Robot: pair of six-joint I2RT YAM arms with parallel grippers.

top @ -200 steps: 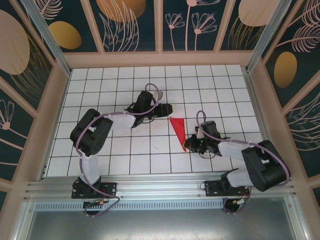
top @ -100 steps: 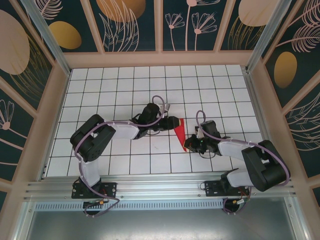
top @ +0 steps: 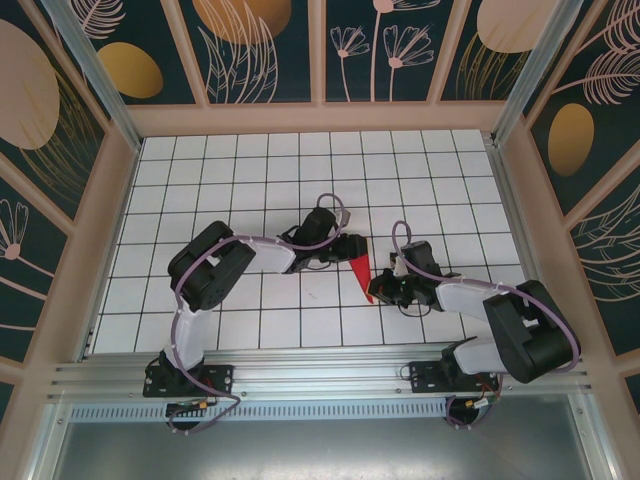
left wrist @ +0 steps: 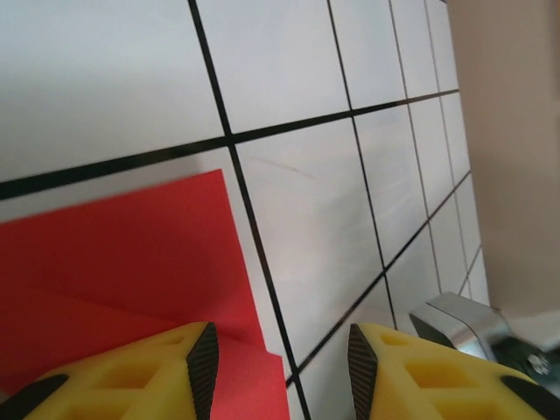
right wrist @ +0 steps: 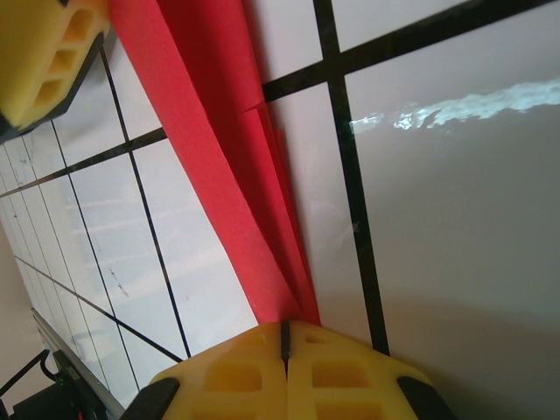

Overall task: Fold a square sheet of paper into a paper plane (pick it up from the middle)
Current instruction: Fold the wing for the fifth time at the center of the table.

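Several folds done: right gripper [right wrist: 284,337] clamps the tip of the paper plane [right wrist: 223,166]; left gripper [left wrist: 280,359] hovers half-open, empty; wings seemingly remain.

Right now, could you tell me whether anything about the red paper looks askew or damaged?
No tear shows. On the folded red paper, the layers do not line up: near the narrow end pinched in the right gripper, their edges fan slightly apart.

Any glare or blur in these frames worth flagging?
Right wrist: a bright glare streak on the tiled table beside the folded red paper. Left wrist: the yellow fingers look soft. Top external: evenly lit, sharp.
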